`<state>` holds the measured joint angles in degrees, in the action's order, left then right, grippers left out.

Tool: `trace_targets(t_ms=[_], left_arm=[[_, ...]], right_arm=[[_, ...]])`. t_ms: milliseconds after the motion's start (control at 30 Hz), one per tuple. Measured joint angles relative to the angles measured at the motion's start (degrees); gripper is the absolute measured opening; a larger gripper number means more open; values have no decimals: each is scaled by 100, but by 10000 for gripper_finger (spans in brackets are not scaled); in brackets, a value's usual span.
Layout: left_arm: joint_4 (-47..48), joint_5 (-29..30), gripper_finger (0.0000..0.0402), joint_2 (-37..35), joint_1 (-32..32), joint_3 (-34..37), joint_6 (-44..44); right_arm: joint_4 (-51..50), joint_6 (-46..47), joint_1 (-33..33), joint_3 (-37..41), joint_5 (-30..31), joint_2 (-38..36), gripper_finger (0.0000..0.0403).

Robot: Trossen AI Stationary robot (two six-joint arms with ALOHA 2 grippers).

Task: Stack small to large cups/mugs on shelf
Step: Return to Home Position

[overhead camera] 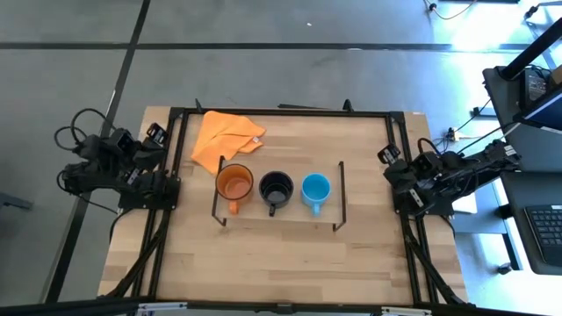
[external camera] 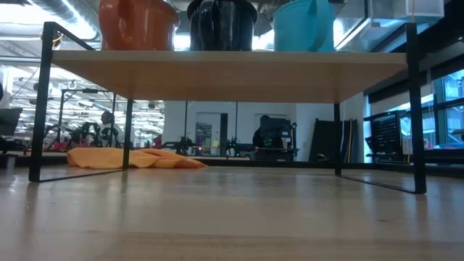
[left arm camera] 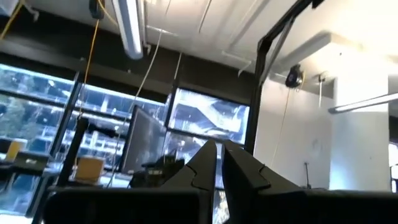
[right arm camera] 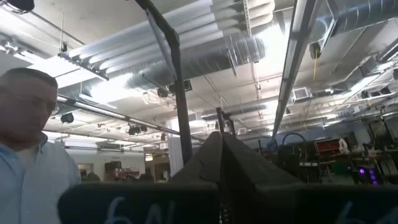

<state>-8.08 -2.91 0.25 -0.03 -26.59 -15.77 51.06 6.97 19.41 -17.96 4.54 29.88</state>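
Observation:
Three mugs stand upright in a row on the light-wood shelf point(overhead camera: 290, 215), each resting on its base: the orange mug point(overhead camera: 234, 183) on the left, the black mug point(overhead camera: 276, 187) in the middle, the light blue mug point(overhead camera: 315, 189) on the right. The low view shows their lower parts, the orange mug point(external camera: 138, 22), the black mug point(external camera: 221, 22) and the blue mug point(external camera: 304, 25), on the shelf board point(external camera: 225, 72). My left gripper point(left arm camera: 219, 162) is folded back at the table's left edge, shut and empty. My right gripper point(right arm camera: 221, 146) is folded back at the right edge, shut and empty.
An orange cloth point(overhead camera: 224, 136) lies crumpled on the table behind the shelf, toward the far left; it also shows in the low view point(external camera: 134, 158). The shelf's black frame legs point(external camera: 417, 109) stand on the tabletop. A person point(right arm camera: 31, 162) shows in the right wrist view, beyond the table.

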Motion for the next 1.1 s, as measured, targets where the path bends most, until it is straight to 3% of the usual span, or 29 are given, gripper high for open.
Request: trace_targets(t_ms=[467,900,1100], left_arm=[[-3169,-134,20,0,0,1294,50],[-3610,24,20,0,0,1620,-173],[-4595,58,20,0,0,2166,-187]], right_arm=[[103,61,-1,160,192,-96,14],[75,218,-1,162,257,-93,14],[68,247,-1,162,345,-89,14]])
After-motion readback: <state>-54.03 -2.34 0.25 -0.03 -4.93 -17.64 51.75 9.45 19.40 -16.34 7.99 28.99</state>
